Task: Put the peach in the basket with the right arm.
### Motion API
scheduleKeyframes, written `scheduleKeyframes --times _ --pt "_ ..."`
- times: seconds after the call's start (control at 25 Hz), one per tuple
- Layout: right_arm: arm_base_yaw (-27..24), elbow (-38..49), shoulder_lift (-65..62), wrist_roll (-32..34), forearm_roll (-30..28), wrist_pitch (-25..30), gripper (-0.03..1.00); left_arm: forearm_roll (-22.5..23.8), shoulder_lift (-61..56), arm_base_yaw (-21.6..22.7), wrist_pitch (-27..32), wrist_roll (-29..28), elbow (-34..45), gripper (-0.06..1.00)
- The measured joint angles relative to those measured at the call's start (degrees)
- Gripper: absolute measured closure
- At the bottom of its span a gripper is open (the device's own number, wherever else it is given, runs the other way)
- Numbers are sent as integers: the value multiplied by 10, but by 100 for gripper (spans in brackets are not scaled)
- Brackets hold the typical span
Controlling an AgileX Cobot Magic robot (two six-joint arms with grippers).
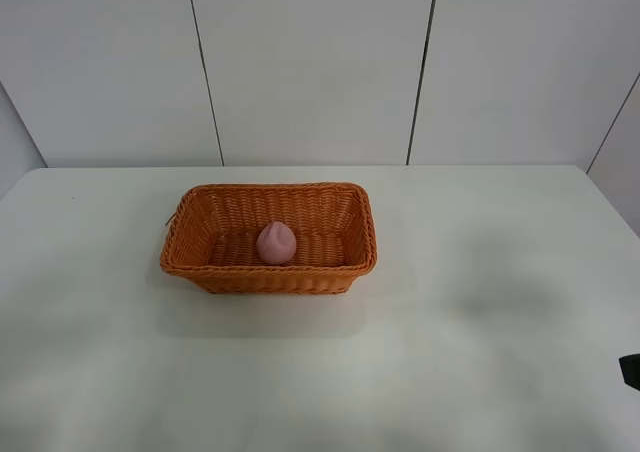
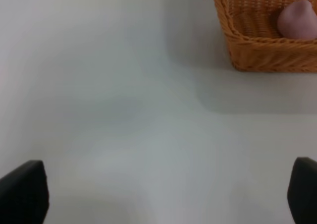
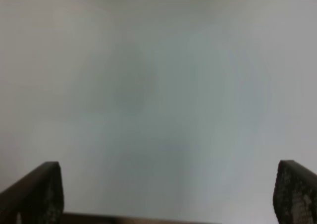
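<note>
The peach (image 1: 276, 243) sits on the floor of the basket (image 1: 268, 270), about at its centre and slightly toward the near wall, its pointed tip up; the basket stands on the white table (image 1: 480, 352) a little to the 9 o'clock side of the table's middle in the high view. Judged from how things lie, the placing itself looks done, and what remains for the right arm is to be clear of the basket and at rest. Only a dark sliver of the right arm (image 1: 631, 370) shows at the 4 o'clock edge of the high view, well apart from the basket. In its wrist view the right gripper (image 3: 168, 194) has its fingers set wide and empty, with nothing but bare table between them. The left gripper (image 2: 163, 194) is likewise spread wide and holds nothing; its wrist view catches the basket's corner and the peach inside, well ahead of the fingertips. To finish well, the right arm should keep low speed and hold its path on the 3 o'clock side of the table, away from the flared wicker rim, since a brush against the light basket would likely slide it or roll the fruit. The fingers are best left parted so no cable or pad snags. The left arm need not move.
</note>
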Motion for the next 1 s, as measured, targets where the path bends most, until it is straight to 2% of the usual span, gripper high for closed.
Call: scheduleKeyframes --times 0.28,0.52,1.0 --pt "0 9 -200 -4 0 -14 32 0 0 0 0 0 0 -5" --pt "0 10 -304 -4 0 -14 32 0 0 0 0 0 0 -5" --pt "0 11 -315 -4 0 -14 32 0 0 0 0 0 0 -5"
